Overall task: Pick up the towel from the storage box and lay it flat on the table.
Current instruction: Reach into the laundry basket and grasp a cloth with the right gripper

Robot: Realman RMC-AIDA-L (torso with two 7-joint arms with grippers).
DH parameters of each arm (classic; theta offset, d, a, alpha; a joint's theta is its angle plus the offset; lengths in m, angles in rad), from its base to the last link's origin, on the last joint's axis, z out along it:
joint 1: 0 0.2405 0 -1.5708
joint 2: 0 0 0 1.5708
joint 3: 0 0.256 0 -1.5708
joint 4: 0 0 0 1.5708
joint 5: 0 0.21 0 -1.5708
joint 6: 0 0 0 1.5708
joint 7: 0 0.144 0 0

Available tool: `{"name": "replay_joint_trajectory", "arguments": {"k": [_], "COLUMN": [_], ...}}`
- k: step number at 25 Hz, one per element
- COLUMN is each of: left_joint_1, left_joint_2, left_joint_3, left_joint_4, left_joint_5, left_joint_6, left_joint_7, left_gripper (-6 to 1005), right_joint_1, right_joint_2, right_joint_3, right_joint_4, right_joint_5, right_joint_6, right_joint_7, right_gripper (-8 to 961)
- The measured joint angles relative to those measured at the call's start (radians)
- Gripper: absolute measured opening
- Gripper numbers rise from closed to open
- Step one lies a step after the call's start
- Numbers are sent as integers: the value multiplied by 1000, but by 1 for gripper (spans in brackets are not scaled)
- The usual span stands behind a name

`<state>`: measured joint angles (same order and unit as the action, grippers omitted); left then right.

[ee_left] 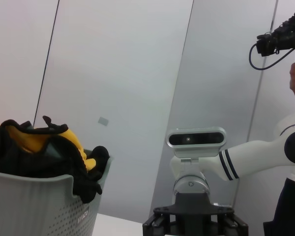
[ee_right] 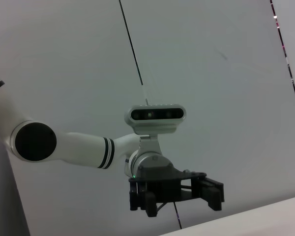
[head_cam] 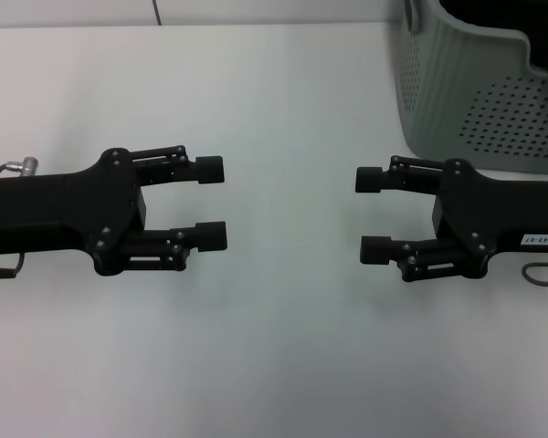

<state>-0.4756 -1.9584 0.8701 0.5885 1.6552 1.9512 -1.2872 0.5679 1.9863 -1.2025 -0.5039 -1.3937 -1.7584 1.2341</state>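
Here we hold both arms low over the table point(head_cam: 274, 365), facing each other across a stretch of white surface. Our left claw point(head_cam: 212, 203) points toward the middle from the left, its two black fingers spread apart and grasping nothing. Our right claw point(head_cam: 374, 213) mirrors it from the right, fingers likewise released and holding nothing. The two claws sit well apart, neither touching the table's objects.

The storage box point(head_cam: 475, 100) stands at the far right of the table, just behind our right claw, its pale grey-green wall dotted with small round holes and its rim dipping in a wave. From the head view only a dark mass shows inside it.

The left wrist view looks across at the same box point(ee_left: 39, 206) from the side, and there the towel point(ee_left: 64, 140) shows plainly: mustard-yellow cloth bunched in a heap with black fabric, rising above the rim, a black fold drooping over the box's edge. Behind it we see our right arm and its wrist camera point(ee_left: 196, 139), and at the picture's edge a person holding up a camera point(ee_left: 280, 39).

The right wrist view shows our left claw point(ee_right: 209, 191) open against a plain grey wall point(ee_right: 211, 73).
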Motion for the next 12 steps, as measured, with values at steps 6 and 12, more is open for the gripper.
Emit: {"name": "replay_joint_trajectory", "arguments": {"k": [6,12], "left_joint_1": [1,1], "left_joint_2": [2,3], "left_joint_3": [2,0], "left_joint_4": [-9,-9], "left_joint_5": [1,2], "left_joint_6": [0,0], "left_joint_7": [9,9], "left_gripper": [743,736], "right_joint_1": [-6,-8], "right_joint_2": [5,11], "right_joint_3": [-2,-2], "right_joint_4": [0,8], "right_joint_5": [-1,-1], "right_joint_6": [-10,-12], "right_joint_7": [-4,-11], "right_gripper": [843,844]}}
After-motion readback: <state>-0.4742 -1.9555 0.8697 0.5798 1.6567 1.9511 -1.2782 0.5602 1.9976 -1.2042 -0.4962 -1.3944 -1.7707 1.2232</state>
